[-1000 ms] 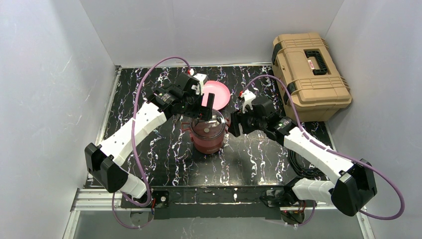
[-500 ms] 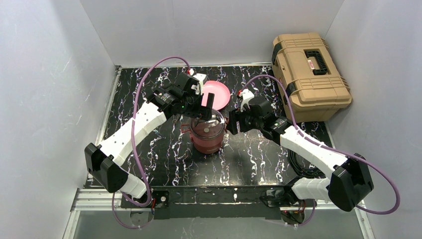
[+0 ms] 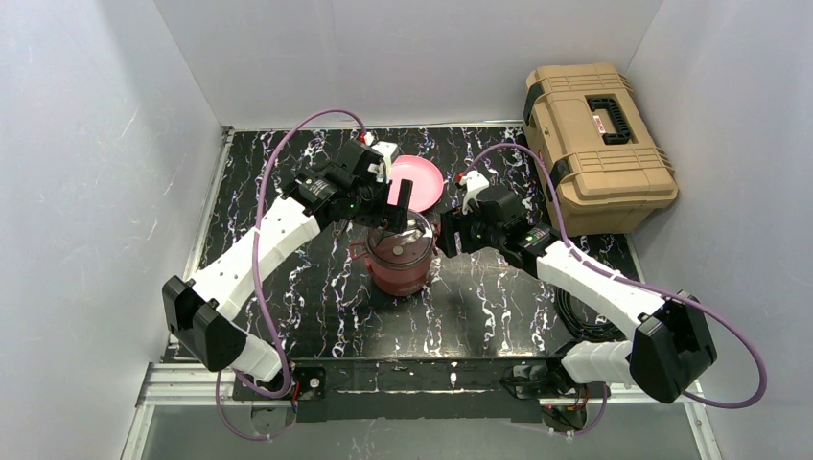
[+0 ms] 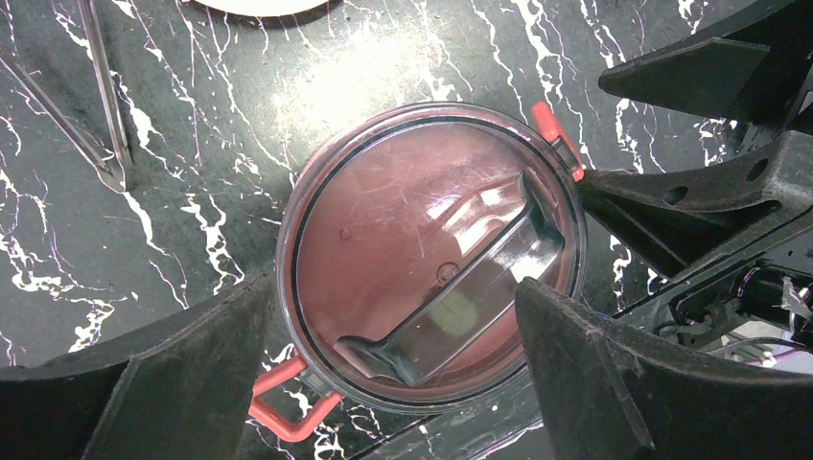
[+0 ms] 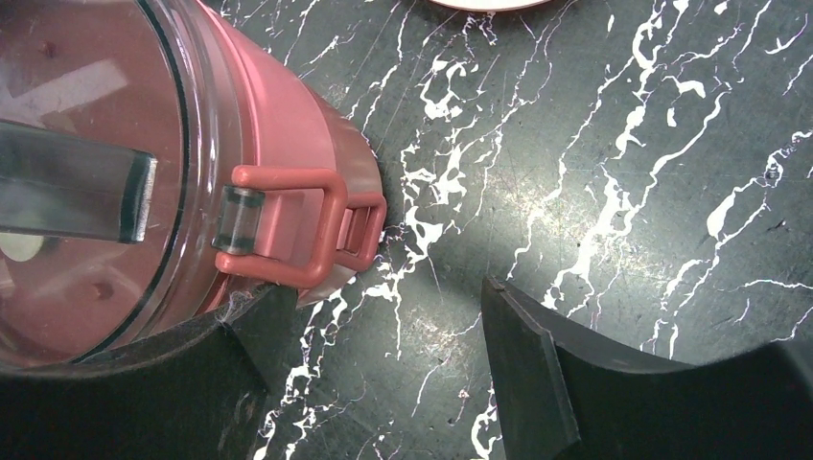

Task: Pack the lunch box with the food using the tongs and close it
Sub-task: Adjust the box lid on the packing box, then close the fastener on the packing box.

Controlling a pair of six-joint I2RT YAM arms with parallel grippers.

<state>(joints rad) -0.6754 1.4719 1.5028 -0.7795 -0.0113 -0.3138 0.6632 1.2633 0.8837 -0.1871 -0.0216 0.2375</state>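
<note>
Surface: black marble-patterned tabletop with white veins [image 3: 316, 287], boxed in by plain pale grey walls [image 3: 105, 144] on three sides.
Lunch box: maroon round tiered plastic lunch box [image 3: 401, 261], upright near the middle of the surface, between the two arms and just in front of the plate.
Lid: clear round top lid [image 4: 374, 240] seated on the stack, with a dark bar handle [image 4: 460, 287] across it. What lies inside cannot be made out through the tinted plastic.
Clasps: red loop clasps on opposite sides of the rim [image 4: 288, 410]. In the right wrist view one loop [image 5: 288, 225] encircles a clear lug on the lid's edge.
Left gripper: left gripper [image 3: 391, 213] is poised above the lunch box, its black fingers [image 4: 173, 383] spread wide, one on either side of the lid; contact cannot be judged.
Right gripper: right gripper [image 3: 443, 240] sits low at the lunch box's right side by the clasp. Its fingers [image 5: 575, 383] are apart and hold nothing: one is close against the maroon wall, the other over bare surface.
Tongs: slim dark metal tongs [image 4: 104, 96], lying flat on the surface beside the lunch box and apart from it.
Plate: flat pink round plate [image 3: 422, 180], behind the lunch box.
Toolbox: large tan plastic toolbox [image 3: 594, 144] with a black handle, at the far right corner and well apart from everything else.
</note>
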